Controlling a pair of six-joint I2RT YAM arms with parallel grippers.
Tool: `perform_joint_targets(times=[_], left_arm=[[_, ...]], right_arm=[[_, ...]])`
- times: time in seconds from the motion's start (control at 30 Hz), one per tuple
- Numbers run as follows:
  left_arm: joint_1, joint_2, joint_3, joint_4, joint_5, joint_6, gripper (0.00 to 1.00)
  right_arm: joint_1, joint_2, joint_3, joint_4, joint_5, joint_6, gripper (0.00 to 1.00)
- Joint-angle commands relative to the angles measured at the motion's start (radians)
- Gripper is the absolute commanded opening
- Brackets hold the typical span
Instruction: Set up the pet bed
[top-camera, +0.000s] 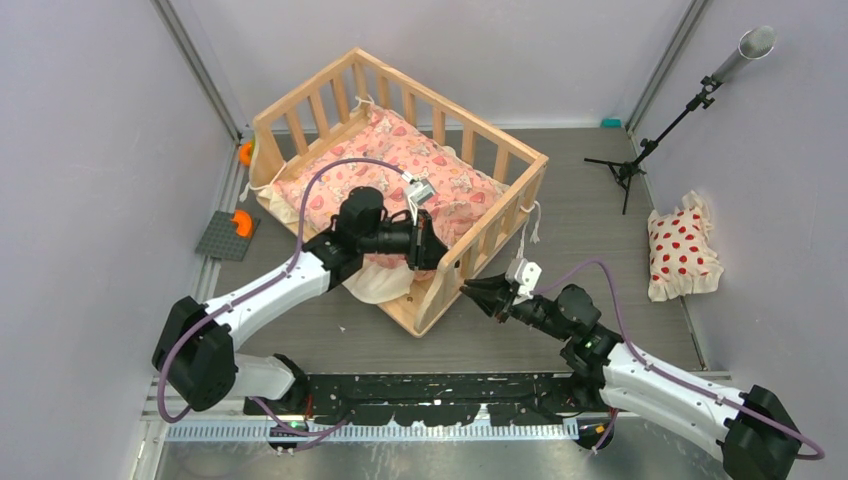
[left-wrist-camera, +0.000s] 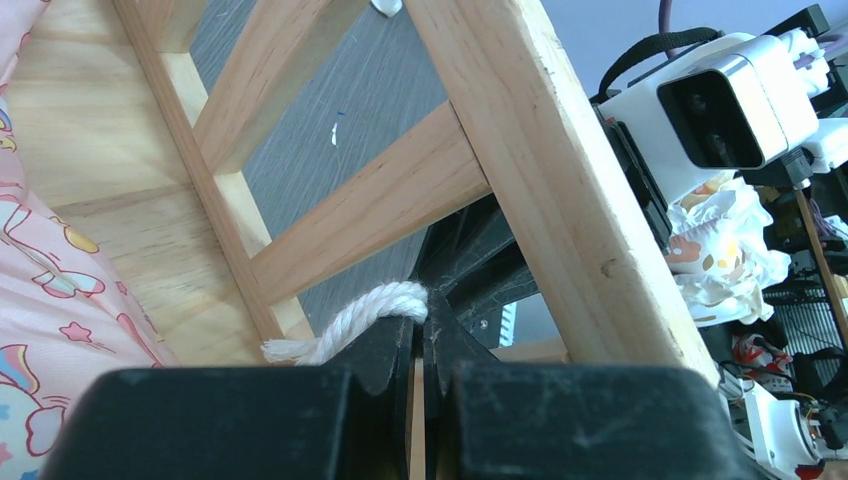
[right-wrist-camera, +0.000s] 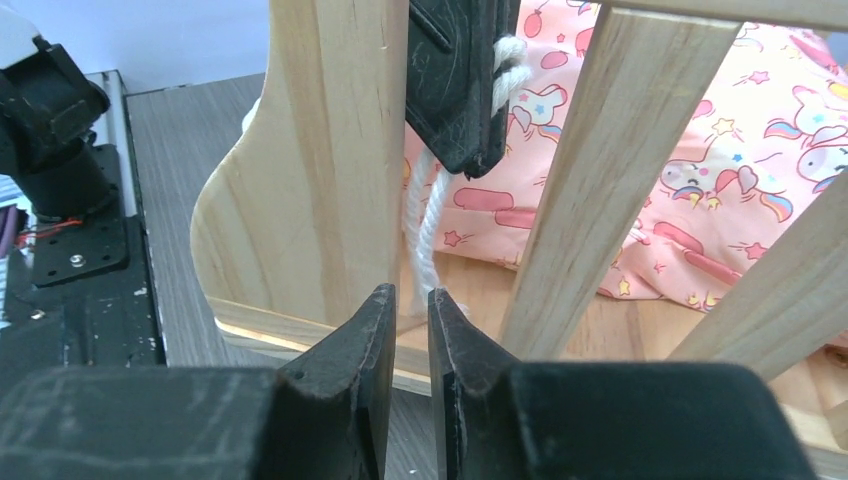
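From above, the pet bed (top-camera: 450, 103) stands ahead, pink cushion (top-camera: 400, 160) inside; my left gripper (top-camera: 432, 243) is inside its near corner, my right gripper (top-camera: 470, 290) just outside; left wrist: my fingers (left-wrist-camera: 385, 350) clamp a white cord (left-wrist-camera: 370, 308); right wrist: my fingers (right-wrist-camera: 360, 340) stand slightly parted, cord end at their tips.

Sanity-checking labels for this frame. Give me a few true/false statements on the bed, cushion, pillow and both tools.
1. The pink cushion lies inside the wooden bed. True.
2. The spotted pillow is in the bed too. False: it lies on the table, off to the right of the bed.
3. The left tool is shut on a white cord. True.
4. The right tool reaches inside the bed. False: it is outside the slats, at the near corner post.
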Motion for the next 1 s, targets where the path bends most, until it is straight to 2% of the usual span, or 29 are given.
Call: perform_joint_targets(times=[0.0,0.2,0.4,0.97], left_arm=[[-0.010,0.007,0.046,0.043,0.091,0.004,0.00],[-0.010,0.010,0.051,0.047,0.107,0.004,0.00],[-0.009,0.012,0.052,0.048,0.123,0.007,0.00],[-0.009,0.020,0.046,0.050,0.159,0.013,0.00]], right_arm=[[0.004,0.018,0.001,0.114,0.021,-0.079,0.24],[0.004,0.054,0.010,0.148,0.000,-0.134,0.24],[0.004,0.107,0.023,0.196,-0.010,-0.153,0.31],[0.005,0.196,0.069,0.256,-0.029,-0.171,0.31]])
